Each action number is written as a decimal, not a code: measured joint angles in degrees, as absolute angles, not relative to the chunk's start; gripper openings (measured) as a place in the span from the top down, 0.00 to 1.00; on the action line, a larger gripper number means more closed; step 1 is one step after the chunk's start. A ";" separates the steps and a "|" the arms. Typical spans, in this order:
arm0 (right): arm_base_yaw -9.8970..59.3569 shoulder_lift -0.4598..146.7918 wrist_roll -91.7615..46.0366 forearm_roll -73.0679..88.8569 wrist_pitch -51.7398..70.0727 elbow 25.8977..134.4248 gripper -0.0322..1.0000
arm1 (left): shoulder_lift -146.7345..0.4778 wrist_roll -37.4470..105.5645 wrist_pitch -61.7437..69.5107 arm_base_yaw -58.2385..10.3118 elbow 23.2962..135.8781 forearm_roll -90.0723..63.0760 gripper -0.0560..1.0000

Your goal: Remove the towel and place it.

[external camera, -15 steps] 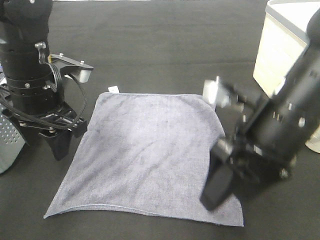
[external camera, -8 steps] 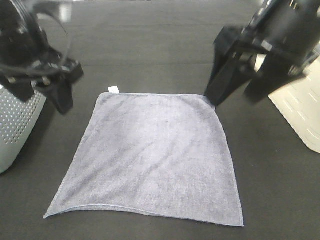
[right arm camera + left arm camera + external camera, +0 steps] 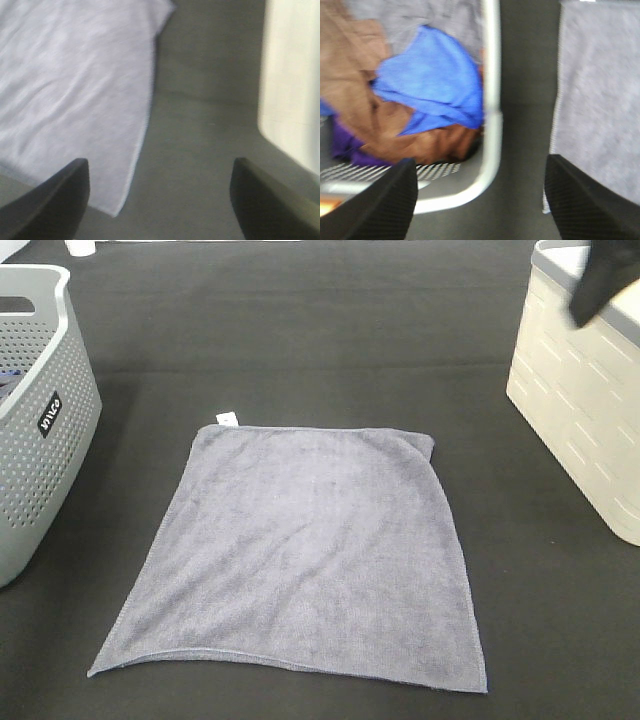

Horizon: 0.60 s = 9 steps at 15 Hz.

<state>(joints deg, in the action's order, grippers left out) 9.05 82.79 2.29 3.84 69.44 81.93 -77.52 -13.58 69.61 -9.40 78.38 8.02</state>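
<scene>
The grey-blue towel (image 3: 300, 555) lies spread flat on the black table, its small white tag (image 3: 227, 419) at the far left corner. It also shows in the left wrist view (image 3: 600, 90) and the right wrist view (image 3: 75, 90). My left gripper (image 3: 480, 210) is open and empty, high above the basket rim and the towel's left edge; it is out of the exterior view. My right gripper (image 3: 157, 205) is open and empty, high above the bare table between the towel's right edge and the cream bin. Only a dark bit of the right arm (image 3: 605, 280) shows at the top right.
A grey perforated basket (image 3: 40, 440) stands at the left, holding blue (image 3: 430, 85), brown (image 3: 350, 75) and purple cloths. A cream bin (image 3: 585, 410) stands at the right, and also shows in the right wrist view (image 3: 292, 85).
Both arms have risen and drawn back from the towel's sides, leaving the exterior view almost wholly. The towel has not moved.
</scene>
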 joint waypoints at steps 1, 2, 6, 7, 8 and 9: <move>5.16 80.10 1.26 3.90 69.44 81.93 0.26 | -74.20 -13.58 69.61 -6.59 76.78 8.14 0.31; 4.47 77.46 0.97 4.01 69.39 81.42 0.26 | -69.56 -13.58 69.61 -3.90 72.65 8.02 0.31; 4.30 59.24 0.00 5.44 69.56 71.22 0.26 | -53.63 -12.43 69.79 -3.04 61.54 7.79 0.31; 4.30 51.74 0.00 5.61 69.61 65.66 0.26 | -46.93 -12.26 69.84 -3.04 56.78 7.73 0.31; 4.30 47.15 0.00 5.90 69.61 62.68 0.26 | -45.03 -12.20 69.84 -3.04 55.46 7.73 0.31; 4.30 47.15 0.00 5.90 69.61 62.68 0.26 | -45.03 -12.20 69.84 -3.04 55.46 7.73 0.31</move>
<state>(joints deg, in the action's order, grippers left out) 4.30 47.15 0.00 5.90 69.61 62.68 -45.03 -12.20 69.84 -3.04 55.46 7.73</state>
